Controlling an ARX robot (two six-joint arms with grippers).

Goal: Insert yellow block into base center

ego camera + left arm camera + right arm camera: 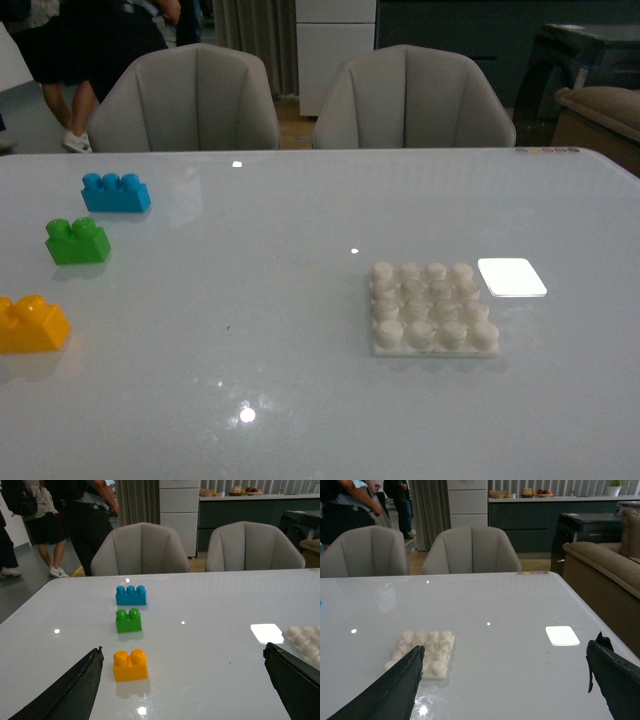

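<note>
Status: yellow block [32, 325] sits near-left on the worktop [250, 330], studs up, well apart from the base [433, 310] at right (its centre studs are bare). Both arms empty: left hand [182, 652] spread wide with the block ahead between its fingers, probably lined up for the pick; right hand [505, 647] equally wide.

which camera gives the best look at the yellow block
The left wrist view: the yellow block sits whole and close, both studs and its front face clear. The front view has it at the left edge, partly cut off. The right wrist view does not show it at all.
</note>
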